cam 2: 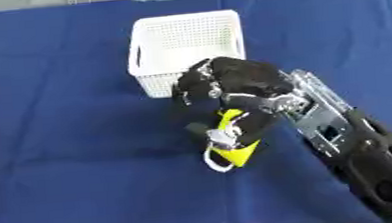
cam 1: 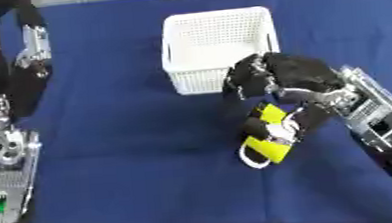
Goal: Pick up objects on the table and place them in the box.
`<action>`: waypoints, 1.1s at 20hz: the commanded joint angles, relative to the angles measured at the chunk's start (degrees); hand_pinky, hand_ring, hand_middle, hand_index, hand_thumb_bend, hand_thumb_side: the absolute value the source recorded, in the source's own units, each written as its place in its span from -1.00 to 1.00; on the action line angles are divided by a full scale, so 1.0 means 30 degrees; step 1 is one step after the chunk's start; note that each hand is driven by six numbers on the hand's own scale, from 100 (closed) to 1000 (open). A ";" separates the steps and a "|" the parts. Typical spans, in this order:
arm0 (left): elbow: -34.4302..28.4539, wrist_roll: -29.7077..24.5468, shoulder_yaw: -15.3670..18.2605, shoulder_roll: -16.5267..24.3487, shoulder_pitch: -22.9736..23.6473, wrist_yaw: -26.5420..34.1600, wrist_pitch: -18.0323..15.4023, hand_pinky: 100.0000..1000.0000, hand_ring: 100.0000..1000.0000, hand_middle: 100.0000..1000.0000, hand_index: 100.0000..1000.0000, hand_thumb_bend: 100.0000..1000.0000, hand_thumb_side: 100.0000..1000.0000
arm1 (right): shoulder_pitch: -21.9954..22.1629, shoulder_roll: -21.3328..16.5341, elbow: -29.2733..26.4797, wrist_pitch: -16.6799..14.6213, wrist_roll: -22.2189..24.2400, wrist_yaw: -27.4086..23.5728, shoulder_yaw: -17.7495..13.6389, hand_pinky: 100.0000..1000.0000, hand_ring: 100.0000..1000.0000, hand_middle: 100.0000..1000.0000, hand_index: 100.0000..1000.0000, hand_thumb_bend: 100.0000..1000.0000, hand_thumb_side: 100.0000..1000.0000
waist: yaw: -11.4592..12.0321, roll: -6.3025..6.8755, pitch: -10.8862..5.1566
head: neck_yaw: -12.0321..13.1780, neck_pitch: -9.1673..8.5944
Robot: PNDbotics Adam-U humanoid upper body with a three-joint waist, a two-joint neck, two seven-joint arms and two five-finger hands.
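A white mesh basket (cam 1: pixel 216 14) stands on the blue cloth at the upper middle, and nothing shows inside it. Just in front of its near right corner is my black right hand (cam 1: pixel 295 75), its fingers curled. Below the palm is a yellow flat object (cam 1: pixel 268 148) with a white loop (cam 1: pixel 254 162) at its lower end. The thumb crosses over the object's middle. I cannot tell whether the object's lower end touches the cloth. My left hand (cam 1: pixel 33 50) shows at the upper left edge, far from the basket.
The blue cloth (cam 1: pixel 123 139) covers the whole table. Silver and black parts of my left arm (cam 1: pixel 5 148), with a green light, run down the left edge. My right forearm (cam 2: pixel 351 146) crosses the lower right corner.
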 commanded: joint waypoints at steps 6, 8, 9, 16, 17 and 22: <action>-0.0301 0.0023 0.0086 0.0218 -0.0140 -0.0020 -0.0082 0.78 0.45 0.50 0.61 -1.00 0.34 | -0.0137 0.0057 0.0395 -0.3678 0.3583 0.0914 0.0078 0.09 -0.04 -0.03 0.29 -0.82 1.00 | 0.0049 -0.0005 -0.0257 | -0.0156 -0.0061; -0.0301 0.0024 0.0088 0.0217 -0.0144 -0.0015 -0.0083 0.78 0.45 0.50 0.61 -1.00 0.34 | -0.0126 0.0078 0.0458 -0.3678 0.3580 0.1034 0.0137 0.09 -0.05 -0.04 0.29 -0.82 1.00 | 0.0056 0.0012 -0.0246 | -0.0166 -0.0061; -0.0301 0.0023 0.0087 0.0220 -0.0145 -0.0013 -0.0083 0.78 0.45 0.50 0.61 -1.00 0.34 | -0.0121 0.0083 0.0485 -0.3678 0.3584 0.1084 0.0162 0.09 -0.05 -0.04 0.29 -0.82 1.00 | 0.0056 0.0016 -0.0242 | -0.0173 -0.0061; -0.0301 0.0013 0.0084 0.0223 -0.0156 -0.0007 -0.0085 0.78 0.45 0.50 0.61 -1.00 0.34 | -0.0050 0.0080 0.0676 -0.3678 0.3646 0.1387 0.0281 0.10 -0.05 -0.04 0.29 -0.83 1.00 | 0.0044 0.0014 -0.0219 | -0.0190 -0.0061; -0.0301 0.0011 0.0084 0.0224 -0.0154 -0.0006 -0.0082 0.78 0.45 0.50 0.61 -1.00 0.34 | -0.0042 0.0077 0.0699 -0.3678 0.3644 0.1426 0.0286 0.10 -0.05 -0.04 0.29 -0.83 1.00 | 0.0044 0.0014 -0.0216 | -0.0192 -0.0061; -0.0301 0.0010 0.0081 0.0229 -0.0161 -0.0007 -0.0084 0.78 0.45 0.50 0.61 -1.00 0.34 | -0.0015 0.0078 0.0738 -0.3678 0.3598 0.1577 0.0305 0.09 -0.09 -0.08 0.26 -0.83 1.00 | 0.0045 0.0007 -0.0209 | -0.0204 -0.0061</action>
